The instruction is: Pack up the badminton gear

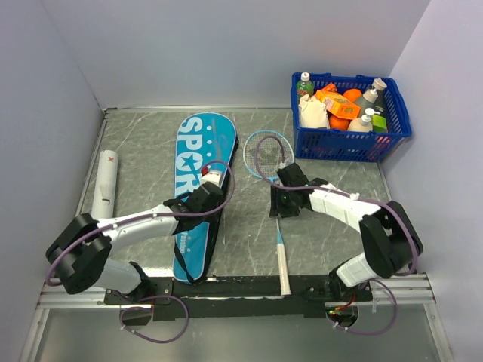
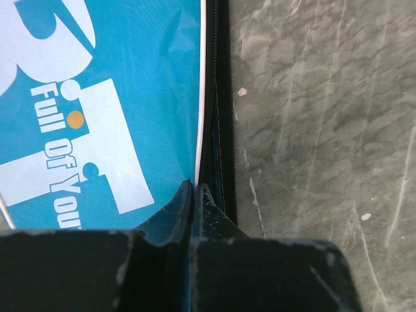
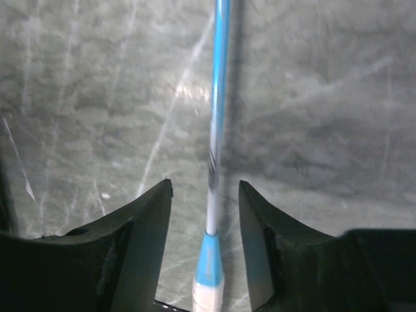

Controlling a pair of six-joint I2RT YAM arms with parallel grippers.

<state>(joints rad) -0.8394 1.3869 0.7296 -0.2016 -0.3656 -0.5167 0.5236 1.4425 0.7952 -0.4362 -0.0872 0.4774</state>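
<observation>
The blue racket-shaped bag [image 1: 195, 162] lettered SPORT lies lengthwise left of centre. My left gripper [image 1: 207, 197] is shut on the bag's right edge by the black zip [image 2: 224, 130], with blue fabric pinched between the fingers; the left wrist view shows the gripper [image 2: 195, 190] and the bag [image 2: 130, 78]. One blue-and-white racket [image 1: 266, 156] lies right of the bag, handle toward the near edge. My right gripper [image 1: 281, 202] is open and straddles its thin shaft [image 3: 218, 97] just above the handle cone; the right wrist view shows the gripper [image 3: 205, 185]. The white tube [image 1: 106, 183] with a red mark lies far left. No shuttlecocks or second racket show.
A blue mesh basket [image 1: 392, 136] full of bottles and orange packets stands at the back right corner. Grey walls close the table at the back and both sides. A black rail [image 1: 241, 286] runs along the near edge, under the racket's handle end.
</observation>
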